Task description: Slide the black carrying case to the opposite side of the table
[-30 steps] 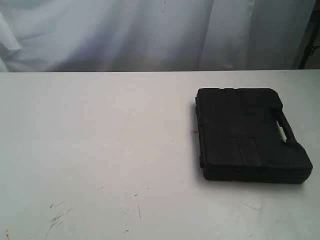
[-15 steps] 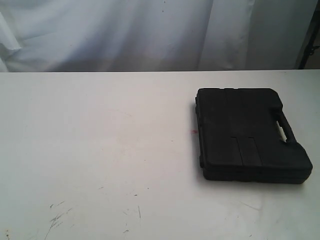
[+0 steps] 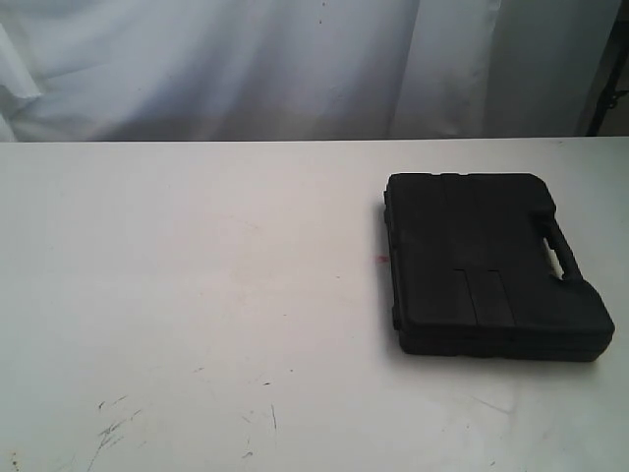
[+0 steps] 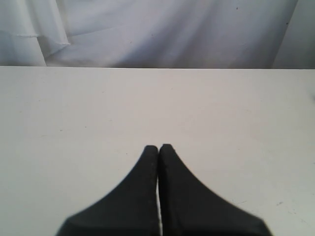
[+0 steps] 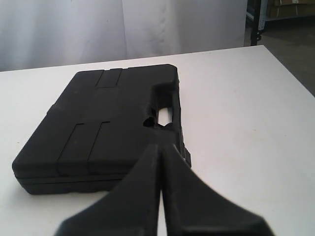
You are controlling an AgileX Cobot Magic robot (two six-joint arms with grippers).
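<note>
The flat black case (image 3: 486, 261) lies on the right part of the white table (image 3: 197, 265), its handle with the oblong slot (image 3: 561, 254) on its right edge. Neither arm shows in the exterior view. In the right wrist view the case (image 5: 103, 123) fills the middle, and my right gripper (image 5: 161, 146) is shut and empty, its tips in front of the case's near corner below the handle slot (image 5: 165, 116). They do not touch it. My left gripper (image 4: 158, 147) is shut and empty over bare tabletop, with no case in its view.
A white curtain (image 3: 295, 59) hangs behind the table's far edge. A tiny red spot (image 3: 379, 259) sits just left of the case, and dark scratches (image 3: 113, 428) mark the front left. A dark stand (image 5: 256, 22) rises beyond the table's far corner.
</note>
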